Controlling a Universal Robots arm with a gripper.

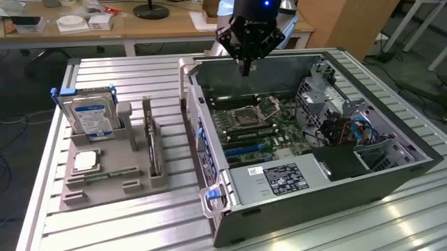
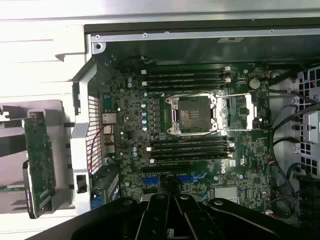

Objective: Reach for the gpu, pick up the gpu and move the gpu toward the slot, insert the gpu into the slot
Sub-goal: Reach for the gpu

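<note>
Gpu (image 1: pixel 152 142): I see it standing on edge in the gray holder (image 1: pixel 104 194), outside the computer case (image 1: pixel 314 209), just off the case's side on the exterior view's left. Nothing grips it.
Hard drive (image 1: pixel 89 116): upright in the same holder, farther from the case than the gpu.
Processor chip (image 1: pixel 85 161): lying flat in the holder, also farther from the case.
Gripper (image 1: pixel 245 70): fingers closed on nothing, hanging above the case's open interior near its far wall.
Motherboard (image 2: pixel 200 145): inside the case, below the gripper.
</note>
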